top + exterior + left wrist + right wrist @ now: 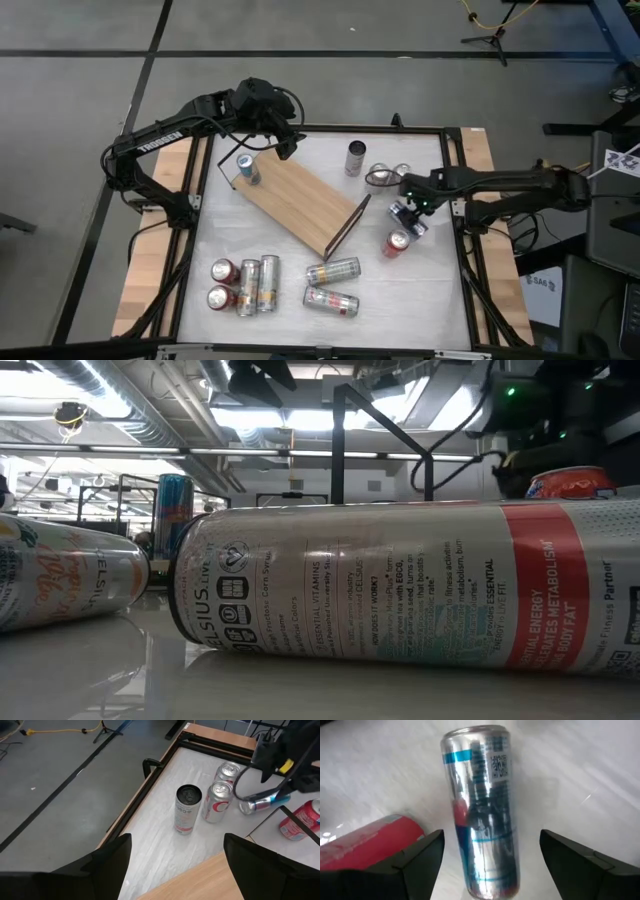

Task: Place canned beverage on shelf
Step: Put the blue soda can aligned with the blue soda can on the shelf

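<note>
The shelf (300, 200), a light-brown board on a black frame, stands slantwise in the middle of the table. A blue and silver can (246, 168) stands upright on its far left corner. My left gripper (283, 143) is open and empty above the shelf's far edge. My right gripper (408, 213) is open, pointing down over a slim silver and blue can (482, 810) that lies on its side on the table to the right of the shelf. Its fingers (422, 855) stand on either side of this can, apart from it. A red can (365, 845) stands beside it.
A slim dark-topped can (355, 157) and two silver cans (385, 175) stand at the far side. Several cans (245, 283) lie and stand at the near left, and two silver cans (333, 285) lie near the middle. Black rails (455, 200) edge the table.
</note>
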